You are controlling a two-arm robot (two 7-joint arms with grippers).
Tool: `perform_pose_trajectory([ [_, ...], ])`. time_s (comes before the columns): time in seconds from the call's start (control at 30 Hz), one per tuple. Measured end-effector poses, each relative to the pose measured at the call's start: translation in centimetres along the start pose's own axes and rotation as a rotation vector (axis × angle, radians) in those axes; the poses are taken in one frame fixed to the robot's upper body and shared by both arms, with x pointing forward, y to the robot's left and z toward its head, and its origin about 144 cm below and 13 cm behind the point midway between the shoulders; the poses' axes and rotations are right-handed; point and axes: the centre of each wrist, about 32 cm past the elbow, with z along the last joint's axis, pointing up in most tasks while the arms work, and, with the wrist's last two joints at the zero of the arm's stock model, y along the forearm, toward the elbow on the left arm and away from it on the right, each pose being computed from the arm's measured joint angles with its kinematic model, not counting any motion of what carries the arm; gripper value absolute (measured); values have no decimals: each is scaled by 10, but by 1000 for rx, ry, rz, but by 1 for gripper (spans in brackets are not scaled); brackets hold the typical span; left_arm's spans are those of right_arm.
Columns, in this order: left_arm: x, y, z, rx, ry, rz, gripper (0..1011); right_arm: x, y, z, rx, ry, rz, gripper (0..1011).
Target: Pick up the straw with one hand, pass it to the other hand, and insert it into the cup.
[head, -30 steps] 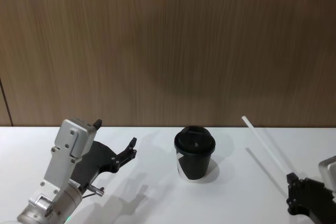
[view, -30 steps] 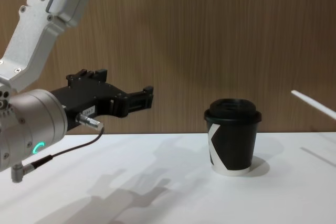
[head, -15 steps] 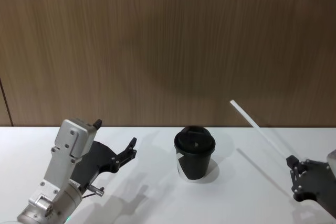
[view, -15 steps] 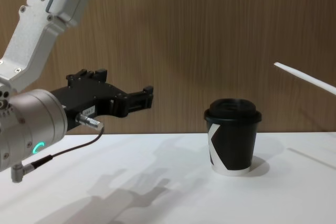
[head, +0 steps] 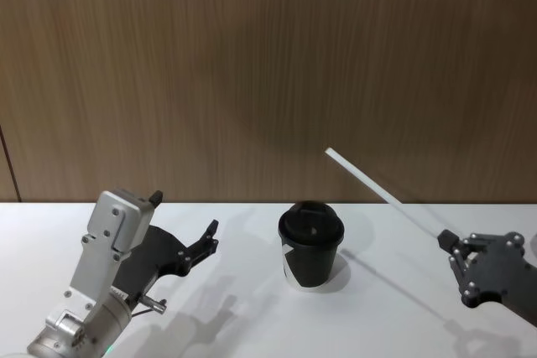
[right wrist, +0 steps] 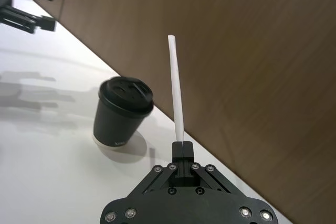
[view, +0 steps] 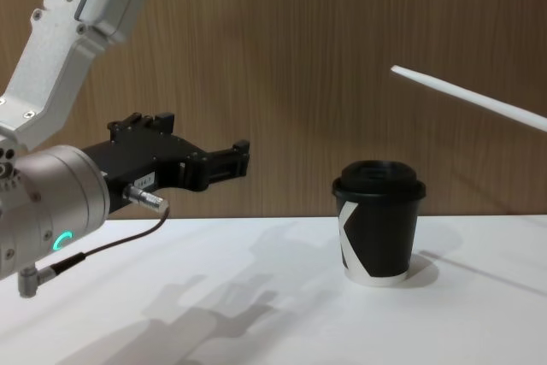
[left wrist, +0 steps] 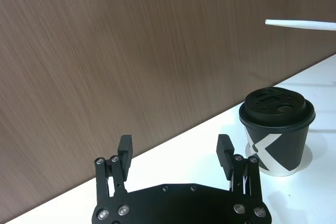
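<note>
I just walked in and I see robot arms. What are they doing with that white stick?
That white stick is a straw. The right gripper holds it by one end, with its fingers shut on it. The straw is up off the table, slanting in the air. The left gripper hovers with its fingers open on the other side of the cup. The cup stands on the table with its lid on, and the straw is not in it yet.

The left end effector [head: 185, 212] is held left of the cup [head: 311, 245], fingers spread apart. The right end effector [right wrist: 182, 149], right of the cup, is clamped on the straw [right wrist: 176, 87].
</note>
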Motion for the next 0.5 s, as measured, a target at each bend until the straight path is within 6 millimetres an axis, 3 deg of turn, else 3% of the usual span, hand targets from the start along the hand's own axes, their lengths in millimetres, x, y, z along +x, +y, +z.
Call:
perform_pose_trajectory([
  [0.5,0,0,0,0,0,0,1003,26,13,15,146,-52,199,0],
])
